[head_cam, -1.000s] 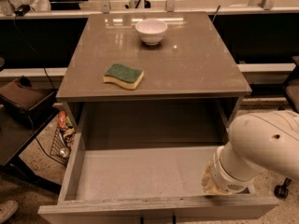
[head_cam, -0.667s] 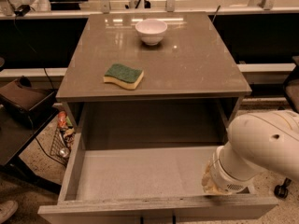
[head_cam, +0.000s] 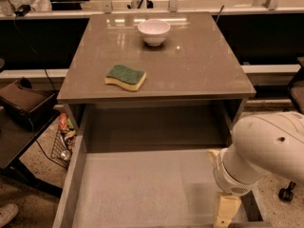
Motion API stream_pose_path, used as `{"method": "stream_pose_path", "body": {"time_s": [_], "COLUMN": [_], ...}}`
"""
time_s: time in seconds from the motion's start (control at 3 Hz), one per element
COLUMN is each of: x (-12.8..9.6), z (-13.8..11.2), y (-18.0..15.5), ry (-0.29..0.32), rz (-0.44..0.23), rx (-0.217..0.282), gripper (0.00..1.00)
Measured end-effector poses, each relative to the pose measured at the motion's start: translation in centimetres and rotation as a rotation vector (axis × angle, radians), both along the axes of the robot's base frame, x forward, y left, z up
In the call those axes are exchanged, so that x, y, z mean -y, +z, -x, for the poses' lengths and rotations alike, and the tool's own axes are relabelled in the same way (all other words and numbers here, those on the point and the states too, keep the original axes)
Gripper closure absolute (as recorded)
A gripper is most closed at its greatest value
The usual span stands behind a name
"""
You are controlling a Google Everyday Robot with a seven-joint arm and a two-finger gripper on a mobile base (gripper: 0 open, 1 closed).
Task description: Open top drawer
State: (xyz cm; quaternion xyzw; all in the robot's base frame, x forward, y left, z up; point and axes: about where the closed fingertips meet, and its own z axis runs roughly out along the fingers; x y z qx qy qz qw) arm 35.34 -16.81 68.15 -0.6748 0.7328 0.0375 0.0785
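Observation:
The top drawer [head_cam: 142, 189] is pulled far out from under the grey tabletop [head_cam: 199, 65]. Its deep grey box is bare inside, and its side walls run toward the bottom of the camera view. The drawer's front and black handle are below the frame edge and hidden. My white arm [head_cam: 266, 148] reaches in from the right over the drawer's front right corner. My gripper [head_cam: 224, 213] points down at that corner, next to the drawer's right wall, with its cream tip partly cut off by the frame edge.
A green and yellow sponge [head_cam: 125, 77] and a white bowl [head_cam: 153, 32] sit on the tabletop. A dark seat [head_cam: 23, 103] and a wire basket [head_cam: 64, 139] stand on the floor at left. A chair caster [head_cam: 285, 194] is at right.

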Motion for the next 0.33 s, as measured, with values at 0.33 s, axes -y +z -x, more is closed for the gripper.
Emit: {"method": "stream_pose_path", "body": {"time_s": [0.33], "x": [0.00], "z": [0.00], "y": [0.00], "ry": [0.000], "rz": [0.000], "rx": [0.000], "gripper": [0.00]}}
